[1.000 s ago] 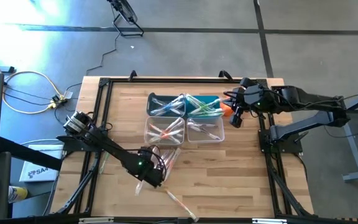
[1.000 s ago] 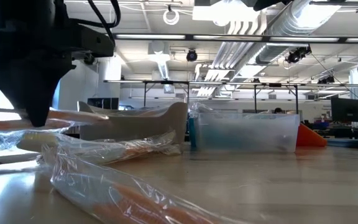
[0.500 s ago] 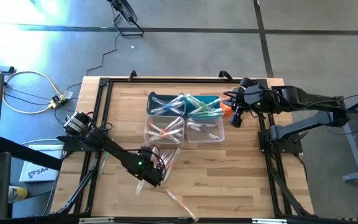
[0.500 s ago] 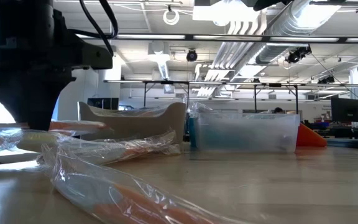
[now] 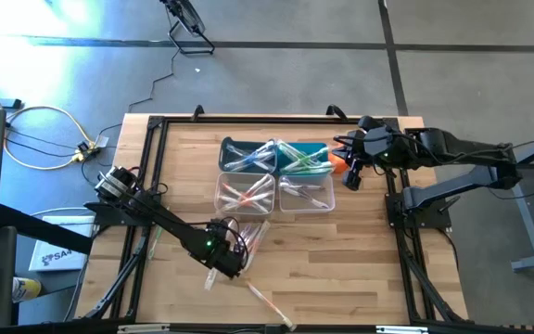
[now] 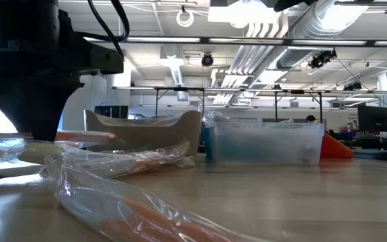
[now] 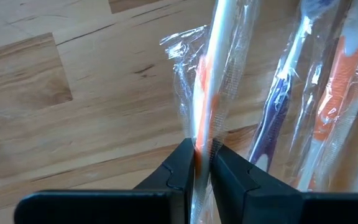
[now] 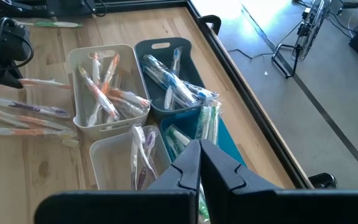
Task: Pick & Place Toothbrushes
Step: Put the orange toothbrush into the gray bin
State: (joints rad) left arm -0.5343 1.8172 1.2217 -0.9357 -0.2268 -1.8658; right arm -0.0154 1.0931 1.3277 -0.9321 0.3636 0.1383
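Now L pincer (image 7: 202,163) pinches wrapped toothbrush (image 7: 213,81) (orange-white).

Wood table (image 5: 341,260): four bins (image 5: 276,174) near far edge; loose wrapped toothbrushes (image 5: 248,237) toward near-left corner.

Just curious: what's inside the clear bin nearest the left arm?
Wrapped toothbrushes with orange-red handles, crossed in the clear bin. Any lying beneath them, and the bin's floor, are covered.
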